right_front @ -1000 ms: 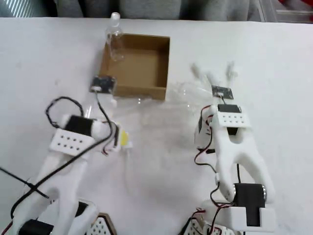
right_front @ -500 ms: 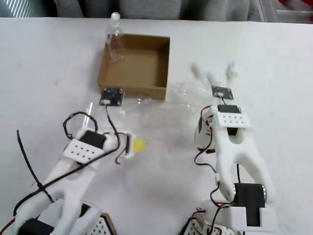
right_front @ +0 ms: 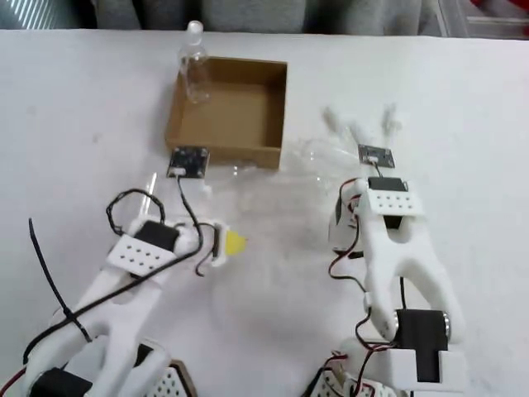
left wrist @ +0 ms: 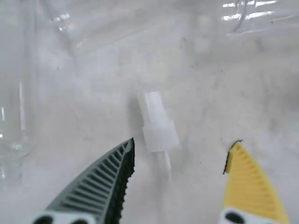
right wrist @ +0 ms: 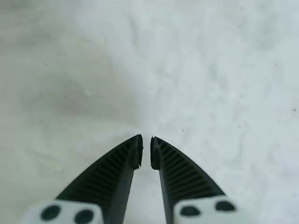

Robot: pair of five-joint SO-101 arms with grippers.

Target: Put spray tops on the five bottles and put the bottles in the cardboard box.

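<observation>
A white spray top (left wrist: 158, 131) lies on the table between the fingers of my left gripper (left wrist: 180, 149), which is open with one grey and one yellow finger. That gripper (right_front: 227, 242) hovers in front of the cardboard box (right_front: 227, 149), which holds one clear bottle. That bottle (right_front: 193, 70) stands upright at the box's back left corner. Several clear bottles (right_front: 318, 157) lie on the table right of the box, with white spray tops (right_front: 387, 120) behind them. My right gripper (right wrist: 145, 150) is shut over bare table, holding nothing.
The right arm (right_front: 388, 207) stands close to the lying bottles. A thin white tube (right_front: 151, 184) lies left of the left arm. Clear bottles (left wrist: 93, 23) lie just beyond the left gripper. The table's left and far right are bare.
The left arm drew back from the box's front left corner toward the table's middle a second ago and has stayed there since. The right arm has not moved.
</observation>
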